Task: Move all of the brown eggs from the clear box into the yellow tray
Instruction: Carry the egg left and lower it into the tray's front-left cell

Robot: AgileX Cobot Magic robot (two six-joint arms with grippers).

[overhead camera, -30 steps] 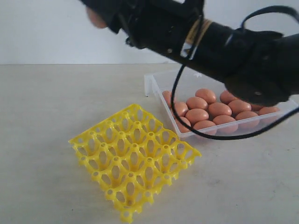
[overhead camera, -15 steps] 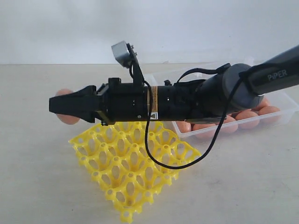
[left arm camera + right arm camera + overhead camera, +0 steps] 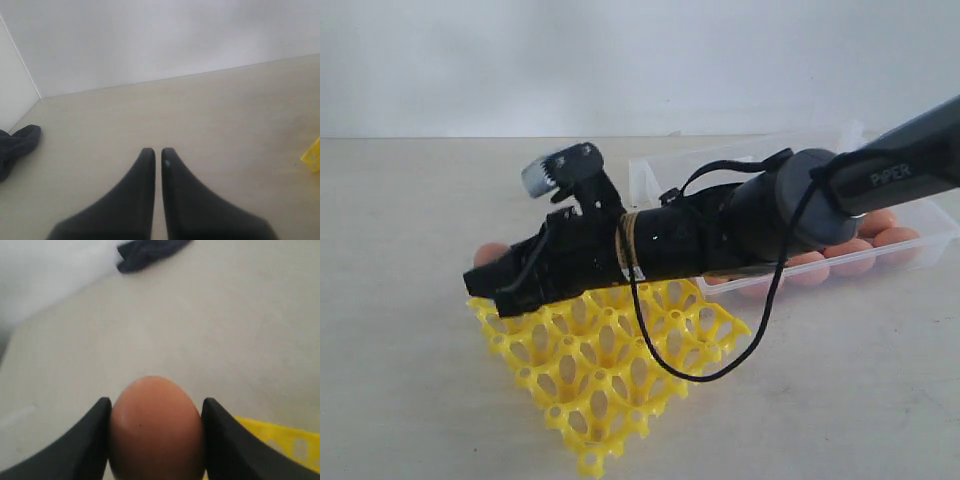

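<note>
My right gripper [image 3: 488, 278] reaches across to the left corner of the yellow tray [image 3: 610, 360] and is shut on one brown egg [image 3: 156, 425]. That egg [image 3: 490, 253] peeks out behind the black fingers, low over the tray's far-left edge. The tray's cups that show hold nothing. Several more brown eggs [image 3: 898, 238] lie in the clear box [image 3: 650, 172] behind the arm, mostly hidden by it. My left gripper [image 3: 158, 152] is shut with nothing in it, over bare table; a yellow tray corner [image 3: 312, 156] shows at that view's edge.
A dark cloth [image 3: 17, 147] lies on the table by the wall corner, seen also in the right wrist view as a dark cloth [image 3: 147, 252]. A black cable [image 3: 695, 370] loops down from the right arm over the tray.
The right arm swung from above the box down and left with the egg, and now sits lower, tilted down toward the tray's left corner.
</note>
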